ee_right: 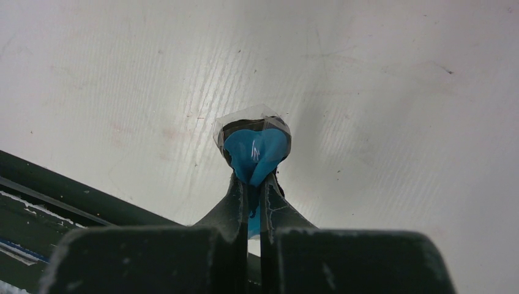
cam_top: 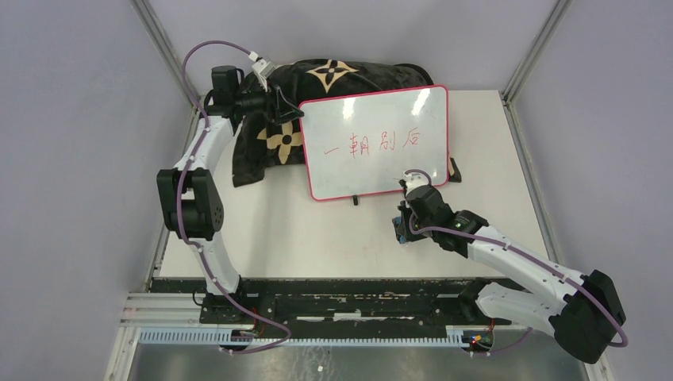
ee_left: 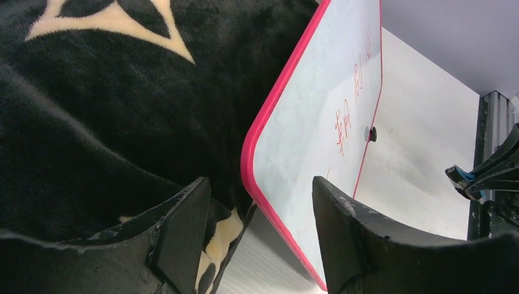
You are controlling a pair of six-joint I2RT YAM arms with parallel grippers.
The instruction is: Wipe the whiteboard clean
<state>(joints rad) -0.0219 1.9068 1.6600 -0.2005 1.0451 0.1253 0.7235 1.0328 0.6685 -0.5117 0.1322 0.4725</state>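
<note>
The whiteboard (cam_top: 373, 171) has a pink-red frame and red handwritten characters, and it leans tilted against a black cushion. My left gripper (cam_top: 287, 111) is open at the board's upper left corner. In the left wrist view (ee_left: 257, 190) its jaws stand on either side of the board's pink edge (ee_left: 263, 122) without touching it. My right gripper (cam_top: 403, 228) is low over the table just below the board's lower right part. It is shut on a small blue pad (ee_right: 256, 150) wrapped in clear film, held over the white table (ee_right: 398, 92).
The black cushion with tan flowers (cam_top: 270, 143) lies behind and left of the board, and it fills the left of the left wrist view (ee_left: 122, 110). Small black feet (cam_top: 356, 201) stick out under the board. Metal posts (cam_top: 528, 48) stand at the back corners. A black rail (cam_top: 333, 290) runs along the near edge.
</note>
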